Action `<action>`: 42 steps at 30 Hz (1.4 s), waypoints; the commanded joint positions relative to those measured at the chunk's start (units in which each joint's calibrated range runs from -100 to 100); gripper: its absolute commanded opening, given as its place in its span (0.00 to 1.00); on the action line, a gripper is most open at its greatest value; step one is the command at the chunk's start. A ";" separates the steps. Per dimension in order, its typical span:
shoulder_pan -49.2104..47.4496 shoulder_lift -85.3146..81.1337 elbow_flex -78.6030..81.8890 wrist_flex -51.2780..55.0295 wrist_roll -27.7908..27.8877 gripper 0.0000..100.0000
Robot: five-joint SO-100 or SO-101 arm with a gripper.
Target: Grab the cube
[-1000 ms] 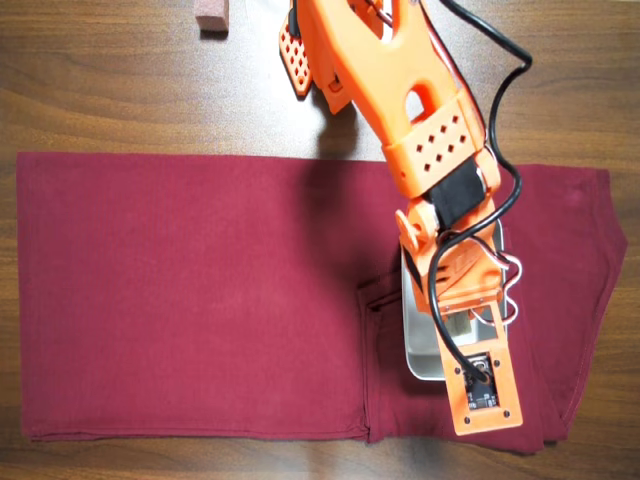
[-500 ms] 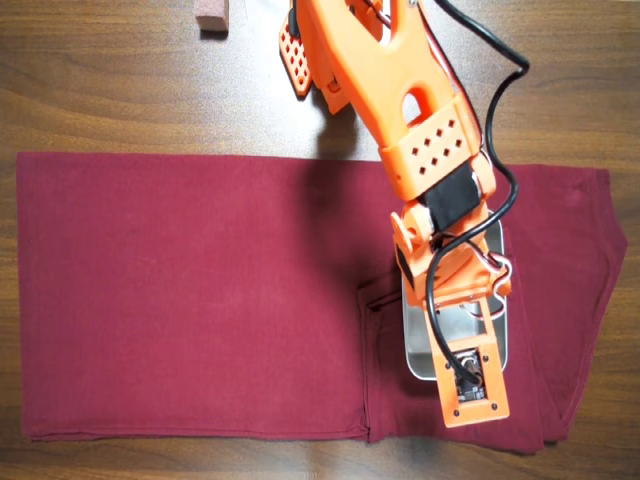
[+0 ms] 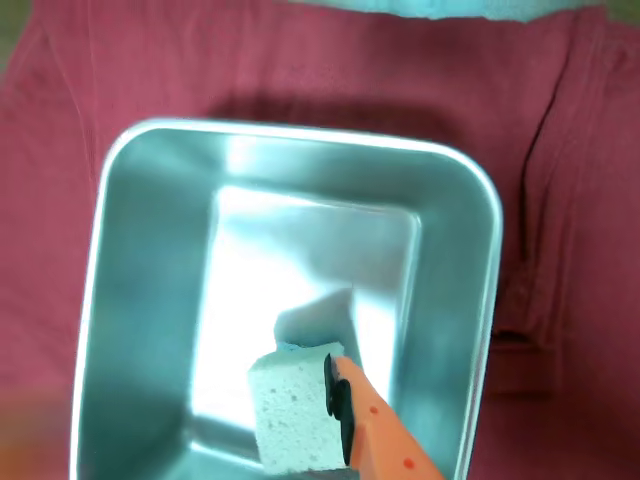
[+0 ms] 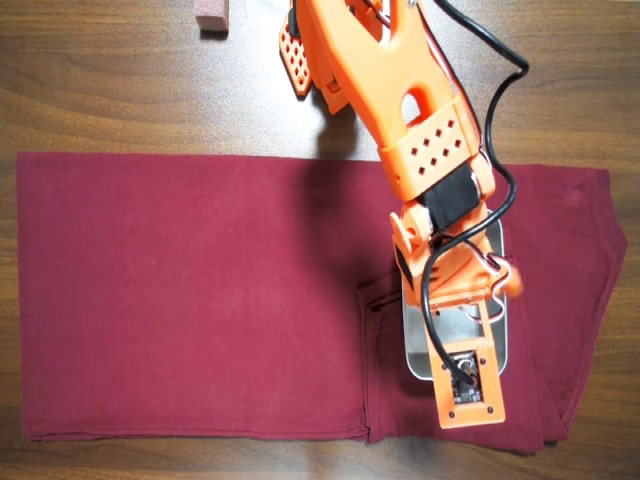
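Observation:
In the wrist view the cube point(image 3: 288, 420), a pale rough block, sits at my open gripper point(image 3: 300, 390) over the floor of the steel tray point(image 3: 150, 300). An orange finger point(image 3: 375, 425) with a black pad presses on the cube's right side. The other finger stands wide open at the lower left, away from the cube. The cube throws a shadow on the tray floor just beyond it, so it seems to hang a little above the floor. In the overhead view the arm point(image 4: 430, 150) covers the gripper and the cube, and only parts of the tray point(image 4: 415, 345) show beside the wrist.
A dark red cloth point(image 4: 190, 290) covers the wooden table point(image 4: 100, 80), and the tray stands on its right part. A reddish-brown block point(image 4: 211, 14) lies on bare wood at the top edge in the overhead view. Folds in the cloth point(image 3: 560, 200) run beside the tray.

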 commanded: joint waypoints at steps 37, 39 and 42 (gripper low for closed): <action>34.07 -79.83 64.55 36.24 8.64 0.00; 34.07 -79.83 64.55 36.24 8.64 0.00; 34.07 -79.83 64.55 36.24 8.69 0.00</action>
